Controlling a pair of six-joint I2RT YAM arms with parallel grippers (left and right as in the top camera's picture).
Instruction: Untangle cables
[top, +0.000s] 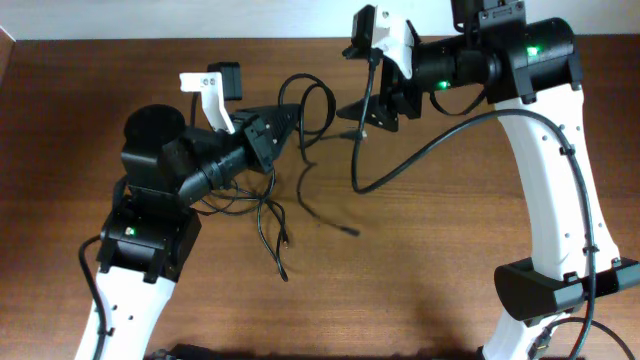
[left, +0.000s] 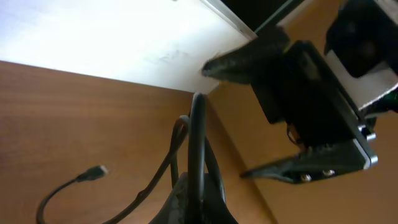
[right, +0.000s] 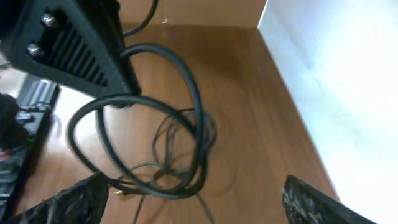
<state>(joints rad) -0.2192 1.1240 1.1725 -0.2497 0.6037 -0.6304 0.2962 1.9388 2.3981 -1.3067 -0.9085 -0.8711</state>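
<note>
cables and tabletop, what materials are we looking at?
Cables: matte black jacket, probably rubber or PVC; they bend into loose loops. Plug: pale tip, possibly metal, too blurred. Tabletop: brown wood grain, slight sheen; solid wood or laminate, unclear.

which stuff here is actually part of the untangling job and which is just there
Part of the job:
- thin black cables, one strand pinched in the left gripper
- right gripper, open, close to that strand

Not part of it:
- thick black cable wired to the right arm
- wooden table
</note>
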